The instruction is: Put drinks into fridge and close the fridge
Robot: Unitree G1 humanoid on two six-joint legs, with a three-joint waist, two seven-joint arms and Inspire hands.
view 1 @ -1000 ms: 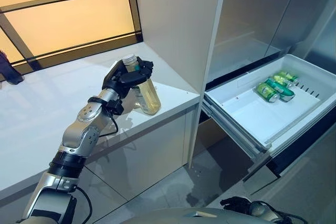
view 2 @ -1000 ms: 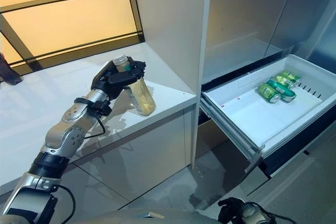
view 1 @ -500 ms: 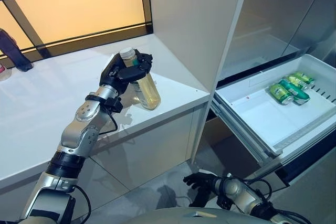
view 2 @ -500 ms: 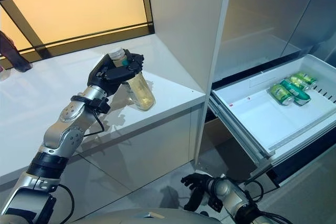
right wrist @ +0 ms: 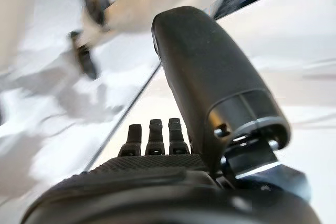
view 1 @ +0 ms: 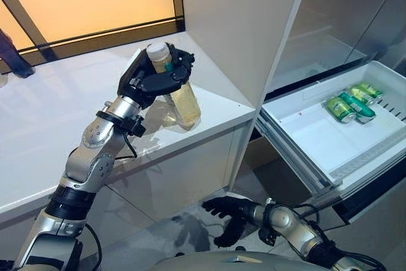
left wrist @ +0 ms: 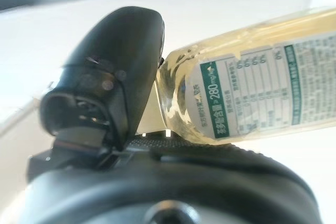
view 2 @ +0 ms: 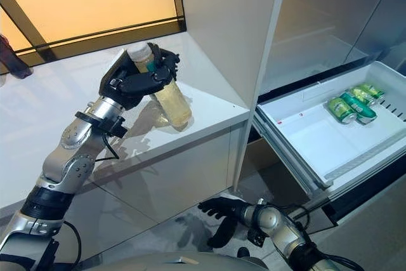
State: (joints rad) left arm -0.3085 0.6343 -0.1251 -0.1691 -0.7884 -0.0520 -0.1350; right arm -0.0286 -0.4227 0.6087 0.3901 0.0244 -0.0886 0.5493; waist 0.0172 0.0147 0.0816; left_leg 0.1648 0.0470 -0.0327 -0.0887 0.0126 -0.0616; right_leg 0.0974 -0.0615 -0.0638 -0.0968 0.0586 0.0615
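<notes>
Green cans (view 1: 347, 102) already lie in the open fridge drawer (view 1: 317, 146), while the left hand (view 1: 149, 80) grips a bottle (view 1: 181, 96) above the counter (view 1: 57, 131), right hand (view 1: 229, 211) loose-fingered and empty.

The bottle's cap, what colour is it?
White, on the bottle in the left hand; left eye view.

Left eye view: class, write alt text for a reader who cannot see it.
The left hand grips a bottle of pale yellow drink over a white counter. To the right, an open fridge drawer holds green cans; the right hand hangs open below.
</notes>
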